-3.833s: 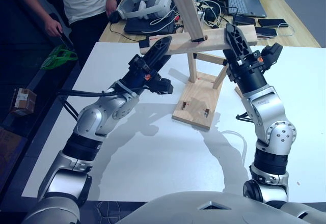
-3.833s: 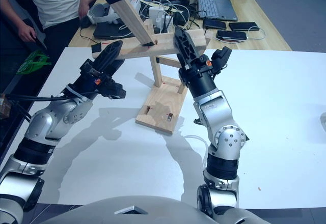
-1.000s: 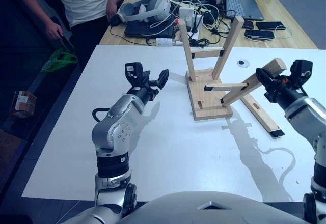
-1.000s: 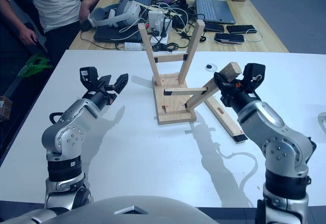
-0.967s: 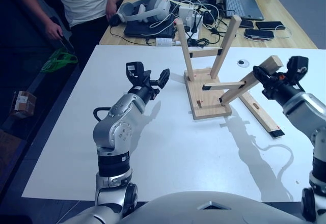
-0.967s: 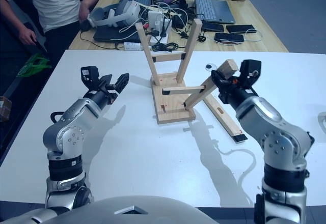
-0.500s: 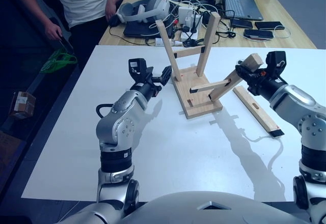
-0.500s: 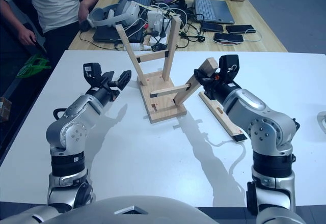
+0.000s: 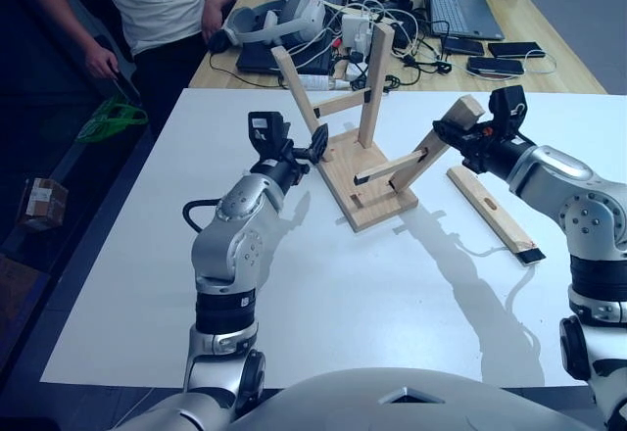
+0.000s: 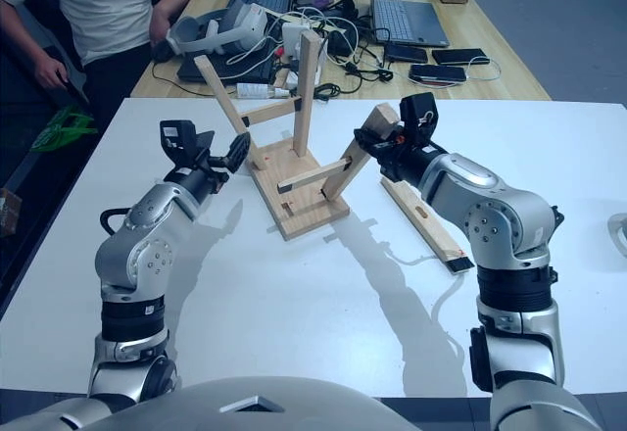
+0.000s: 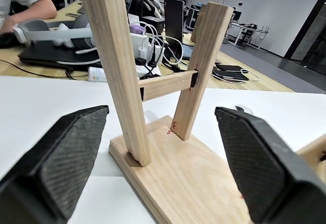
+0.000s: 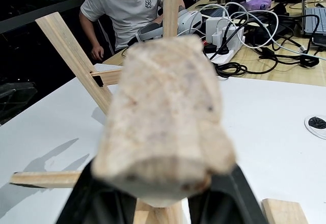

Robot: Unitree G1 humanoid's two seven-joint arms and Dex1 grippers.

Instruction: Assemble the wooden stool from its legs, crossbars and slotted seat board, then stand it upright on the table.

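Note:
The slotted seat board [image 9: 370, 199] lies upside down mid-table. Two legs [image 9: 295, 92] [image 9: 370, 80] stand in it, joined by a crossbar [image 9: 331, 104], and they lean apart in a V. My right gripper [image 9: 477, 132] is shut on the upper end of a third leg [image 9: 443, 135]. That leg slants down to the board's right side and carries a crossbar [image 9: 377, 167]. Its cut end [image 12: 164, 127] sits in the right wrist view. My left gripper [image 9: 291, 138] is open just left of the board, its pads [image 11: 57, 152] pointing toward the two standing legs.
A loose leg [image 9: 495, 212] lies flat on the white table [image 9: 323, 304] to the right of the board. Behind the table, a wooden desk [image 9: 549, 64] holds laptops, a headset [image 9: 279, 15], phones and cables. A person stands at the back left.
The right gripper has swung left with its leg, and the seat board with its standing legs has slid and turned leftward. It now sits close to the open left gripper.

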